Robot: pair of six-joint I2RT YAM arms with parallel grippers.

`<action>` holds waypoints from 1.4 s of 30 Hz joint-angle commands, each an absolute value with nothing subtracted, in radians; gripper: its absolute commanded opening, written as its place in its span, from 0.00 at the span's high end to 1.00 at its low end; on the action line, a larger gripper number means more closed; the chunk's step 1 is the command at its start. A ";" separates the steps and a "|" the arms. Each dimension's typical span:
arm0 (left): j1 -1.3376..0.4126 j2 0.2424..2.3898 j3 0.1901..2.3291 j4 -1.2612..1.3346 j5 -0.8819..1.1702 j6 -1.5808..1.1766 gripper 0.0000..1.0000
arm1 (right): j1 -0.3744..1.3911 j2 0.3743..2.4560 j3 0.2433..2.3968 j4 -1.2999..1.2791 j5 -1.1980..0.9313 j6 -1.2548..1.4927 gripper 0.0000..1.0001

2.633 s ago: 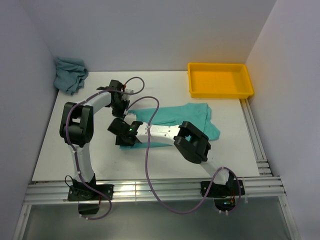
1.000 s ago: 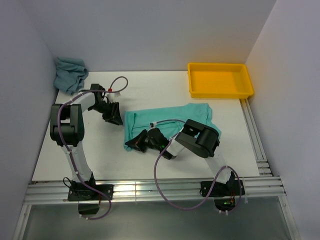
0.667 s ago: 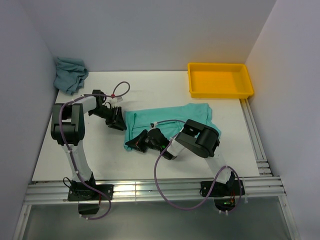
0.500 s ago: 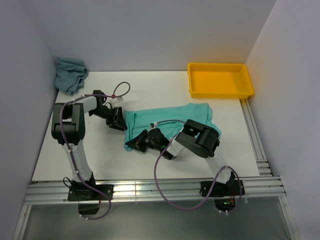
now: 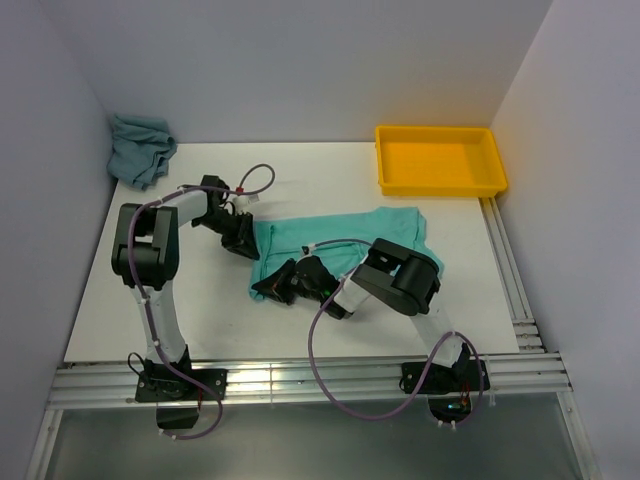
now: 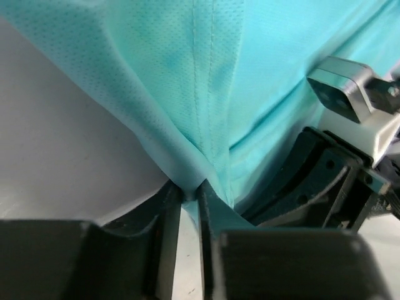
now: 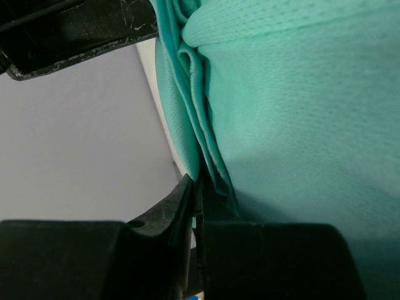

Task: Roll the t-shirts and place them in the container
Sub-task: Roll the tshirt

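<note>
The thin mint t-shirt (image 5: 350, 240) is lying spread across the middle of the table (image 5: 150, 300), and both pincers are working at its left edge, so the main risk is the cloth slipping. The left pincer (image 6: 190, 200) seems to be catching only the tip of a raised fold, and a pull that is too quick or too steep could be enough to draw that tip out. The right pincer (image 7: 197, 203) is biting on several stacked layers of the hem. If only some of them are truly trapped, the roll could be starting crooked or loose. The two pincers are also sitting near each other, the left at the far side of the edge (image 5: 240, 243) and the right at the near side (image 5: 268, 288). Uneven travel could be skewing the roll or knocking the fingers together, and the right arm's cable is trailing over the shirt, where it may snag. As for the grip, the left jaws are standing narrow, pinching the fold between their tips. The right jaws are pressing all but closed on the layered hem. The grey-teal t-shirt (image 5: 140, 148) is sitting bunched in the far left corner, well apart and untouched, and the yellow tray (image 5: 440, 160) is resting at the far right.
</note>
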State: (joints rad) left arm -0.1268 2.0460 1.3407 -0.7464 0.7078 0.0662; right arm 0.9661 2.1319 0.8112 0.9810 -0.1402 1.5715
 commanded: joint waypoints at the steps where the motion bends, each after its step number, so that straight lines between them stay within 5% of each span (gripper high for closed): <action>1: -0.159 2.043 1.385 -0.724 0.594 0.037 0.81 | 0.959 2.089 0.813 0.885 -0.121 1.548 0.91; 6: -0.187 2.034 1.396 -0.730 0.488 0.026 0.99 | 0.965 2.010 0.867 0.631 -0.061 1.457 0.66; 10: -0.199 2.023 1.407 -0.744 0.422 0.021 1.00 | 0.983 1.927 0.969 0.329 0.035 1.350 0.55; 20: -0.224 2.020 1.445 -0.795 0.330 0.012 1.00 | 1.078 1.923 1.354 -0.326 0.363 1.197 0.53; 25: -0.248 2.023 1.466 -0.821 0.301 0.009 1.00 | 1.104 2.028 1.570 -0.483 0.449 1.126 0.60; 30: -0.262 2.034 1.503 -0.850 0.291 0.008 1.00 | 1.120 2.134 1.762 -0.564 0.471 1.068 0.66; 42: -0.293 2.045 1.525 -0.871 0.253 -0.029 1.00 | 1.126 2.226 1.781 -0.572 0.460 1.048 0.68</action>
State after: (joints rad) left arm -0.2829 2.0418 1.4891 -0.8528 0.2779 -0.0082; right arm 1.1168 2.2299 1.7565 -0.5484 0.4129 1.0565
